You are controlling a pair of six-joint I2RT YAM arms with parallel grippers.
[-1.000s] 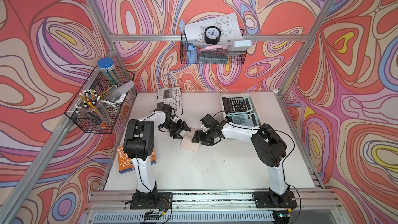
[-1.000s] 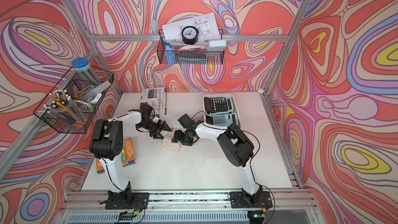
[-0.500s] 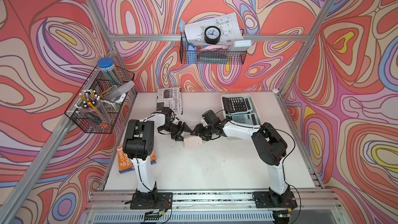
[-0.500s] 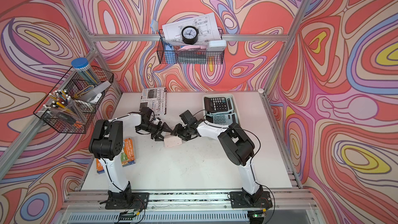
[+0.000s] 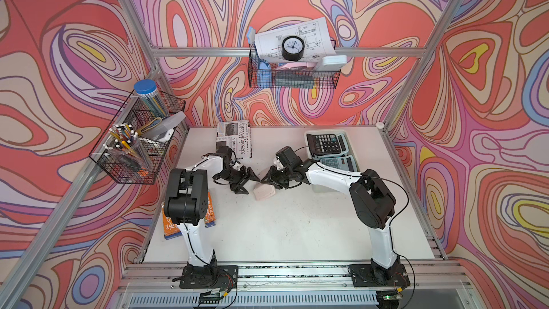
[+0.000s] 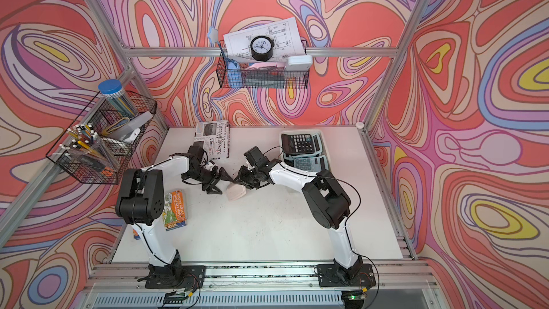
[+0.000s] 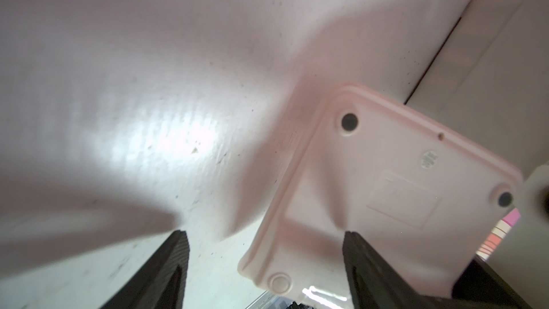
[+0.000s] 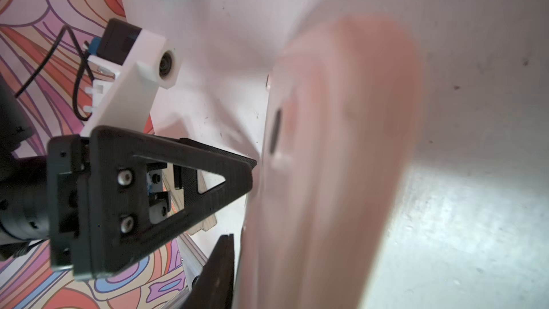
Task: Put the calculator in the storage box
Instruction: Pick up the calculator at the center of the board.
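A: Where is the pink calculator (image 5: 263, 194)?

B: Near the middle of the white table (image 5: 282, 227), tipped up on one edge between both grippers. It is outside the cream storage box (image 5: 326, 131) at the far right corner, which holds a black calculator (image 5: 323, 143) and a grey calculator (image 5: 338, 162).

A: And the pincers?

B: The left gripper (image 5: 249, 185) is released, fingers spread, one beside the calculator's underside. The right gripper (image 5: 271, 181) sits over the calculator; its wrist view is blurred, so I cannot tell whether it grips

pale pink calculator (image 5: 264, 193) tilted, underside showing, mid-table; cream storage box (image 5: 350, 144) at right rear
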